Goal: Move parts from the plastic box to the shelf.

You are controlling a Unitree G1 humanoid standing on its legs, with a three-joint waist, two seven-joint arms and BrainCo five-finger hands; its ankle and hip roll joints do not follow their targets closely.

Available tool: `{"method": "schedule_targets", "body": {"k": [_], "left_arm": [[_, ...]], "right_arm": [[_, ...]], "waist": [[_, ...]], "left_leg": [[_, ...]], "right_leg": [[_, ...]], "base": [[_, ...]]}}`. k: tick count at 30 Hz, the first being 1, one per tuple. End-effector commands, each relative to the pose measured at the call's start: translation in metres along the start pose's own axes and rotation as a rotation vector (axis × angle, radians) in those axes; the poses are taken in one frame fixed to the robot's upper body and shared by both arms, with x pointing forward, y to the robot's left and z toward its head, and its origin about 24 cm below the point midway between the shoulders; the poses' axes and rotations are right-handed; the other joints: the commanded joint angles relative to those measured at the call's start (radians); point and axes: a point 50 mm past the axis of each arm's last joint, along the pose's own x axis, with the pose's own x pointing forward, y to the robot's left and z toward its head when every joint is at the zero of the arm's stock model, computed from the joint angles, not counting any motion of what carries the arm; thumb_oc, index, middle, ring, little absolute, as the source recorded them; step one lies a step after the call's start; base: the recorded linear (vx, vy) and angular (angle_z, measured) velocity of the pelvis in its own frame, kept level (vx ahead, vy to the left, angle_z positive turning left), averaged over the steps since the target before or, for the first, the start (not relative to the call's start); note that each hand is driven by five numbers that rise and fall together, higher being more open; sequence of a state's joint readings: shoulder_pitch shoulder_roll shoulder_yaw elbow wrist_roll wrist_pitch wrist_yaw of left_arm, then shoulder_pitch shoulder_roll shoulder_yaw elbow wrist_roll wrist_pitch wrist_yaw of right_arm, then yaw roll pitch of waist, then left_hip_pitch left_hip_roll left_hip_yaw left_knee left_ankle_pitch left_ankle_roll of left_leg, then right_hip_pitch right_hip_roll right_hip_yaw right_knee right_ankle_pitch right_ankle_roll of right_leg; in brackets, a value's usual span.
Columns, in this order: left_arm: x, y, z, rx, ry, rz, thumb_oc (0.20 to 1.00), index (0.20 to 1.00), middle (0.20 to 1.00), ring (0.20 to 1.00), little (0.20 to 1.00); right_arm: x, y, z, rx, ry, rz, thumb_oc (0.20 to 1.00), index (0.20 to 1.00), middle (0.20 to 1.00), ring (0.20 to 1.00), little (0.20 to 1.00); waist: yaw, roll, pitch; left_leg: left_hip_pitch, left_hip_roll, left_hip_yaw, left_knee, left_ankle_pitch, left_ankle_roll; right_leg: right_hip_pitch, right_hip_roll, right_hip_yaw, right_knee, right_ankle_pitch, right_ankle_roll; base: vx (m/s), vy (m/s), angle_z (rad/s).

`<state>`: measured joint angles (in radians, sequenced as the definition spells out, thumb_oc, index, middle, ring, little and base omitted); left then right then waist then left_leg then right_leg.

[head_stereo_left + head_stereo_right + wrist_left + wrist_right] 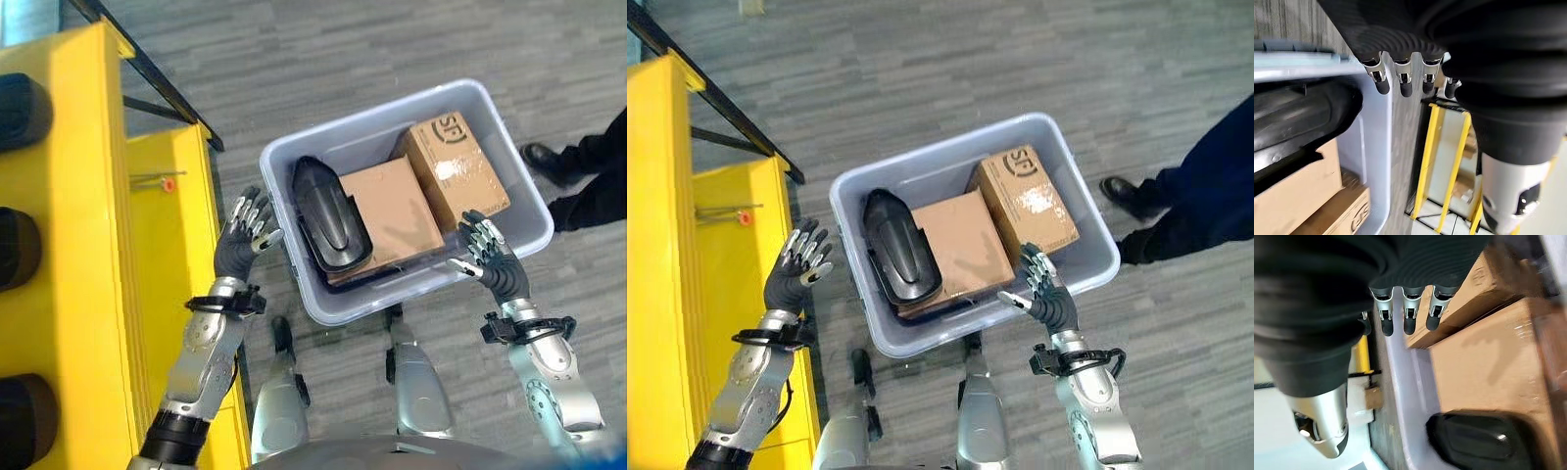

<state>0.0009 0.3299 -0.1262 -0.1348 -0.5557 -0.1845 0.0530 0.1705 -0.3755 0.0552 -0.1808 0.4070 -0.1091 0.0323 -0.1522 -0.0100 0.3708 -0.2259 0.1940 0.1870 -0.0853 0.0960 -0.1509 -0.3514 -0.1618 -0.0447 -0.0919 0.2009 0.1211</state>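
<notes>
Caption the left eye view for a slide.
Open left hand and right hand flank a plastic box holding a black part and cardboard boxes.

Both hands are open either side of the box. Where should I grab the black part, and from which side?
Probably from above with the left hand, across the middle of the black part. It lies lengthwise along that hand's side of the plastic box, overlapping the cardboard box, so its rounded long edges are exposed.
</notes>
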Motion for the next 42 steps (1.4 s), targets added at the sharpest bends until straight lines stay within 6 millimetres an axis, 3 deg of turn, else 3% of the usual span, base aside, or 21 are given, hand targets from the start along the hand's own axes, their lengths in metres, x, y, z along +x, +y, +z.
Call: {"method": "schedule_targets", "body": {"k": [1,12,24,26,42], "left_arm": [[0.012,-0.004,0.024,0.067,-0.144,-0.026,1.000,1.000,1.000,1.000,1.000],[0.033,-0.017,0.031,0.072,-0.211,-0.007,1.000,1.000,1.000,1.000,1.000],[0.044,0.008,0.018,0.117,-0.175,0.208,1.000,1.000,1.000,1.000,1.000],[0.047,0.013,0.015,0.178,-0.163,0.238,1.000,1.000,1.000,1.000,1.000],[0.066,0.016,0.003,0.296,-0.114,0.320,1.000,1.000,1.000,1.000,1.000]], "right_arm": [[0.009,-0.003,0.035,-0.060,-0.183,-0.001,1.000,1.000,1.000,1.000,1.000],[0.010,0.002,0.036,-0.053,-0.203,-0.008,1.000,1.000,1.000,1.000,1.000],[0.015,0.005,0.033,-0.051,-0.205,-0.042,1.000,1.000,1.000,1.000,1.000],[0.016,0.005,0.031,-0.045,-0.197,-0.050,1.000,1.000,1.000,1.000,1.000],[0.018,0.006,0.030,-0.029,-0.210,-0.070,1.000,1.000,1.000,1.000,1.000]], "waist": [[-0.020,-0.015,0.015],[-0.055,-0.030,0.073],[-0.068,-0.045,0.130],[-0.069,-0.044,0.132],[-0.086,-0.077,0.148]], "left_leg": [[-0.005,0.042,0.061,0.074,0.002,-0.006],[-0.005,0.049,0.099,0.045,0.010,-0.011],[-0.048,0.056,0.109,0.030,0.029,-0.018],[-0.043,0.057,0.106,0.020,0.009,-0.023],[-0.066,0.066,0.123,0.009,0.012,-0.031]], "right_leg": [[-0.033,-0.072,0.013,0.120,-0.092,0.060],[-0.106,-0.053,0.038,0.129,-0.076,0.063],[-0.185,-0.032,0.050,0.147,-0.068,0.056],[-0.190,-0.028,0.052,0.153,-0.092,0.062],[-0.242,-0.011,0.056,0.154,-0.085,0.065]], "base": [[-0.03,-0.042,-0.16],[-0.01,-0.029,-0.11],[-0.01,-0.018,-0.07],[0.08,0.026,-0.02],[0.00,0.000,-0.04]]}}
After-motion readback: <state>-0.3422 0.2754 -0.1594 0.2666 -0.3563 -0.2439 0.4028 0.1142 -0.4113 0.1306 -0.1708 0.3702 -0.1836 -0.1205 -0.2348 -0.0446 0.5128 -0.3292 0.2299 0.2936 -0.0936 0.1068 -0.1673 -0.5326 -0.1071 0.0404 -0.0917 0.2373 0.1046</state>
